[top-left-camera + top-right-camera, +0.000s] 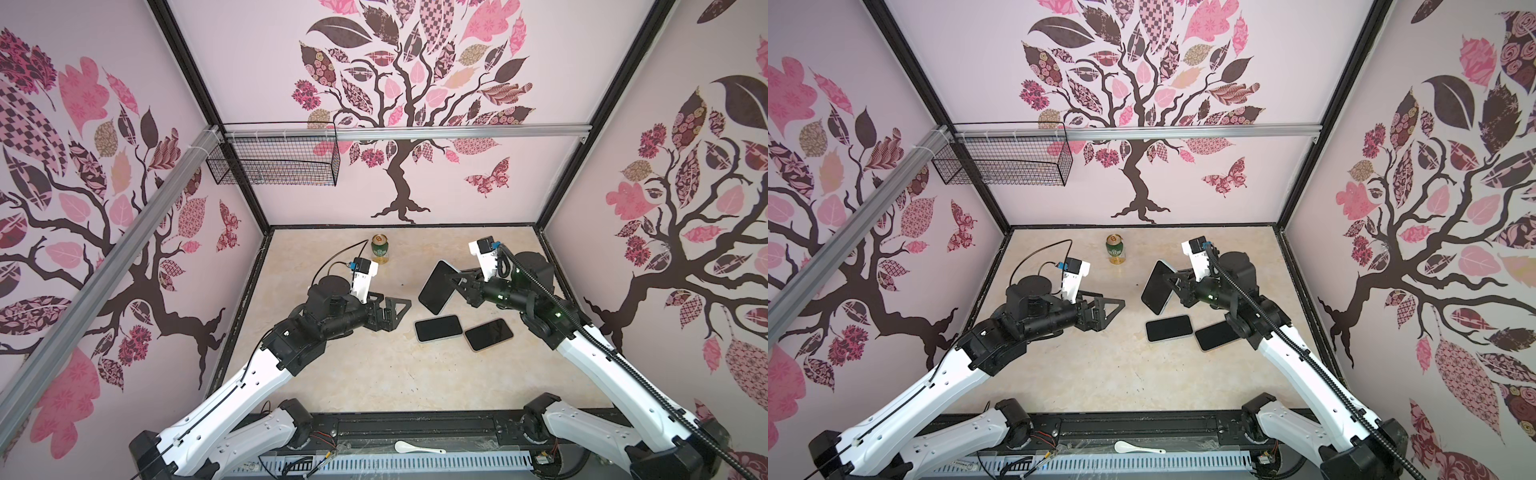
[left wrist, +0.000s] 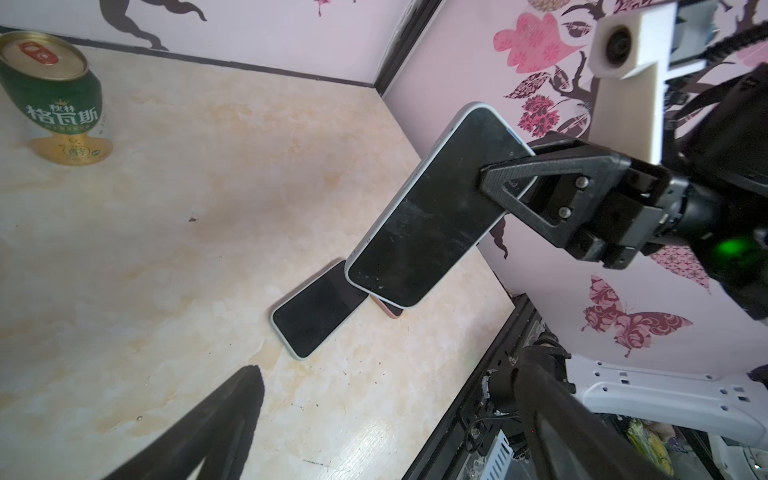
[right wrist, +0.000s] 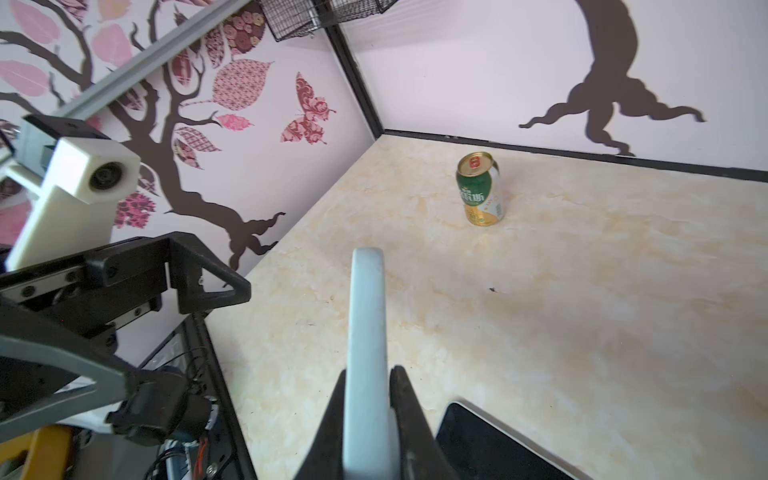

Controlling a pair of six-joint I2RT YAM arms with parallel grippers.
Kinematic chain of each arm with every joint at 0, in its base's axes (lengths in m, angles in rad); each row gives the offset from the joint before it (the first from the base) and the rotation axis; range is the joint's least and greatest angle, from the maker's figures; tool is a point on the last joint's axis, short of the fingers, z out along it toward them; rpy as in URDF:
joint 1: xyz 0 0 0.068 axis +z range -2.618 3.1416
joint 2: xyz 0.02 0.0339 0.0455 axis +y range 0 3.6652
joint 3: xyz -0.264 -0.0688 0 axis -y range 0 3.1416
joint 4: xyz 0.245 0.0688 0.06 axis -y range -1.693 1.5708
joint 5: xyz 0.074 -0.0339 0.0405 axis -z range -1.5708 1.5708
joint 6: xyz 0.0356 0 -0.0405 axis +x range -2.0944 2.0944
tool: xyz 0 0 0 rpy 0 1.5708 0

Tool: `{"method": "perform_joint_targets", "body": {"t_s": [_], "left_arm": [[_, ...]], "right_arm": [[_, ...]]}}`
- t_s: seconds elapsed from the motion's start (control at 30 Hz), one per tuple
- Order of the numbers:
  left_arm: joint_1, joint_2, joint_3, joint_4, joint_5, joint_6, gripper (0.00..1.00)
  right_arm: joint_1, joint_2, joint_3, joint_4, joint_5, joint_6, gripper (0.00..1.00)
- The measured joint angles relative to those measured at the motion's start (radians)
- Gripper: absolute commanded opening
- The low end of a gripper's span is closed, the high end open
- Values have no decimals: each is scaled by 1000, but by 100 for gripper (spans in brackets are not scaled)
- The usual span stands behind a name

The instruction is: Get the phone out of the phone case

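On the marbled bench (image 1: pixel 332 374) a green can (image 1: pixel 380 249) stands upright near the back wall, and everything else is placed from it. Straight in front of the can, toward the robot's base, the left gripper (image 1: pixel 394 316) hovers above the bench with its jaws spread wide and nothing between them. To the right of the can, the right gripper (image 1: pixel 452 281) is clamped on one long side of the phone (image 1: pixel 436 291) and holds it tilted, clear of the bench, with the dark screen turned toward the left gripper. The phone sits inside its pale phone case (image 3: pixel 368 316), whose rim frames the screen. Further in front of the can and to its right, two more phones lie flat, screens up, just beside each other: a white-rimmed phone (image 1: pixel 438 328) and a pink-edged phone (image 1: pixel 488 334).
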Motion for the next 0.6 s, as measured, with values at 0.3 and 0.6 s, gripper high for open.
{"method": "perform_joint_targets", "body": {"t_s": [0.3, 0.6], "left_arm": [[7, -51, -4, 44, 115, 41, 98], [7, -43, -4, 46, 228, 104, 84]], "right_arm": [[-68, 23, -43, 247, -355, 134, 0], [-68, 26, -68, 499, -601, 278, 0]]}}
